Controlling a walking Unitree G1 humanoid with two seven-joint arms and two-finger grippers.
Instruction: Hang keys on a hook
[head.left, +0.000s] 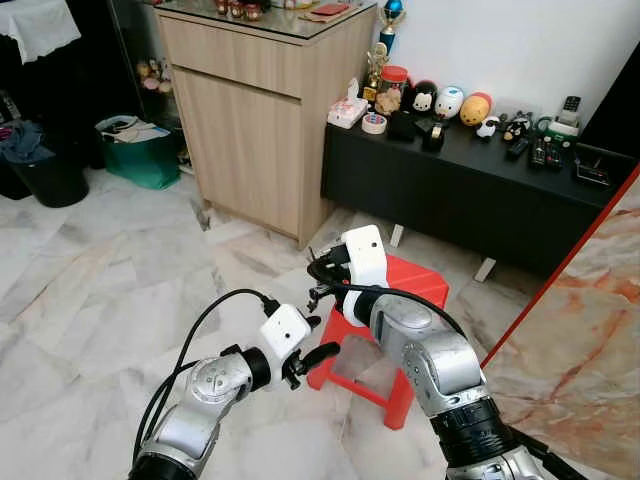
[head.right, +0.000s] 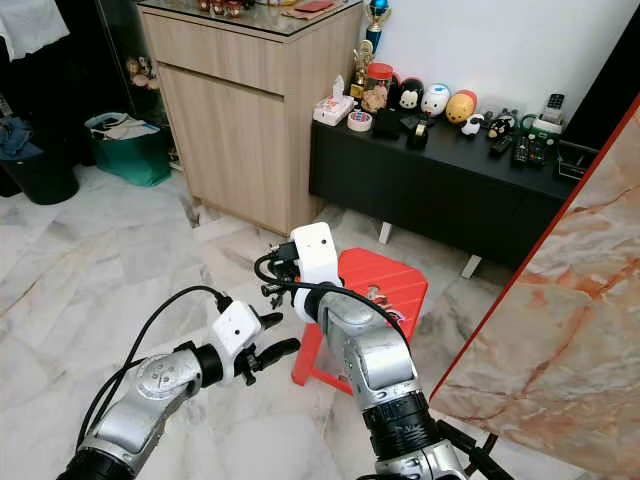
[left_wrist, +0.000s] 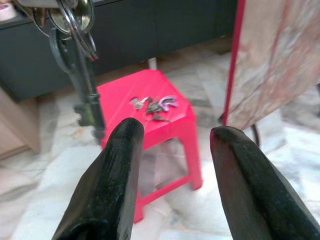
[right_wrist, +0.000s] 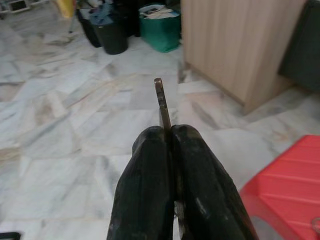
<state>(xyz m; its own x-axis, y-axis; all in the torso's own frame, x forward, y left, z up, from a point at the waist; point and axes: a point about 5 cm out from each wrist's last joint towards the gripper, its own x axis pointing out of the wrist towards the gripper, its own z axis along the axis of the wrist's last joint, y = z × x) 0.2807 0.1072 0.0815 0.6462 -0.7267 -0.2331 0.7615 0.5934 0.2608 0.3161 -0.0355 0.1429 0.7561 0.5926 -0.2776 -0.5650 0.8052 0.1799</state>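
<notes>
My right gripper (head.left: 318, 268) is raised over the near left corner of a red plastic stool (head.left: 420, 285), shut on a bunch of keys (left_wrist: 75, 30). A key blade (right_wrist: 161, 102) sticks out past its closed fingertips (right_wrist: 170, 135), and a long dark key (left_wrist: 89, 100) dangles from the ring. Lower and to the left of the stool, my left gripper (head.left: 322, 338) is open, its fingers (left_wrist: 120, 165) pointing at the stool with nothing between them. A few small metal pieces (left_wrist: 155, 105) lie on the stool's top.
A wooden cabinet (head.left: 260, 110) stands behind on the left. Beside it is a low black bench (head.left: 470, 180) with toys and remotes. A marble panel with a red edge (head.left: 590, 320) leans at the right. A green bag (head.left: 140, 150) and a black bin (head.left: 45, 175) stand far left on the marble floor.
</notes>
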